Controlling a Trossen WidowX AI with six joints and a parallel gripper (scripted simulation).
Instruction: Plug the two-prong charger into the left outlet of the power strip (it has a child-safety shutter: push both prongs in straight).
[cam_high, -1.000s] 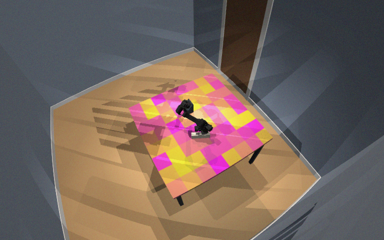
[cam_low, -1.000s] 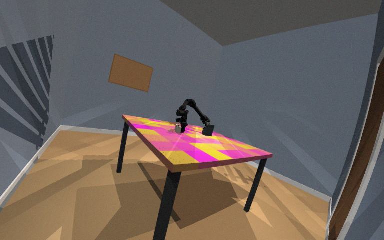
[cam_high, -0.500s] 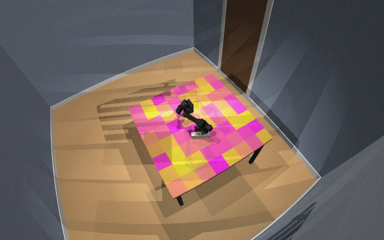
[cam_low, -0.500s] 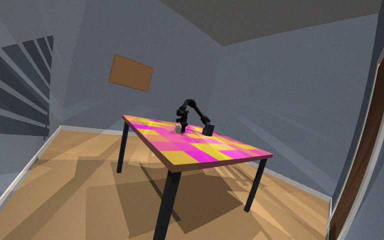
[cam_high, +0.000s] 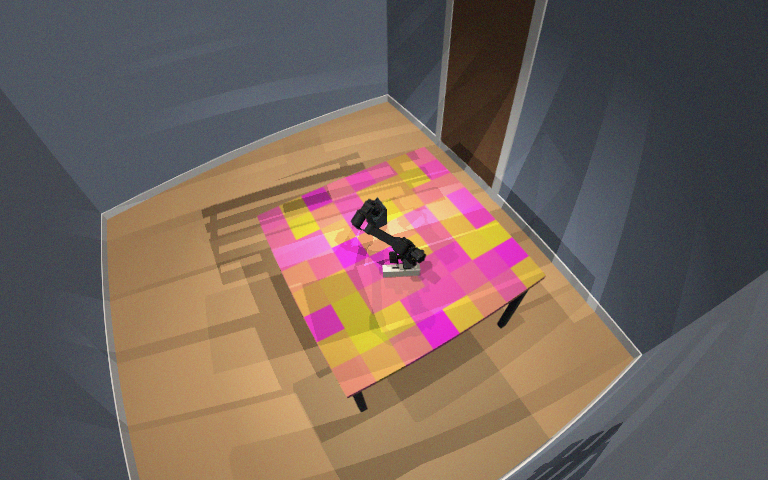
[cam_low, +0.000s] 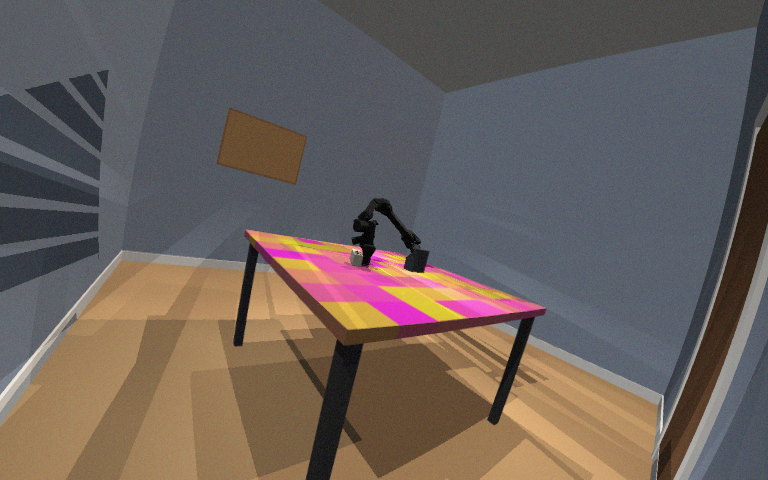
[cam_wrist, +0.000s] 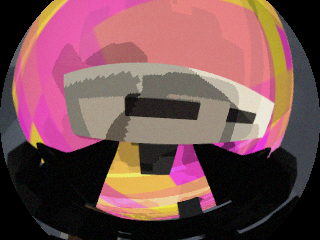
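The power strip's outlets (in the exterior view) are too small to tell.

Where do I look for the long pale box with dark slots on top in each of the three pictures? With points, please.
Top: the long pale box with dark slots (cam_high: 400, 271) (cam_low: 356, 258) (cam_wrist: 100, 112) lies just below centre.
Exterior: small, near the centre, seen end-on.
Wrist: large, across the middle.
Shared landmark: the pink, yellow and magenta patchwork tabletop (cam_high: 441, 336) (cam_low: 396, 308) (cam_wrist: 190, 30).

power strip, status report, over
hand open, charger between fingers beside power strip, can't tell if prongs are in, no obstruction seen
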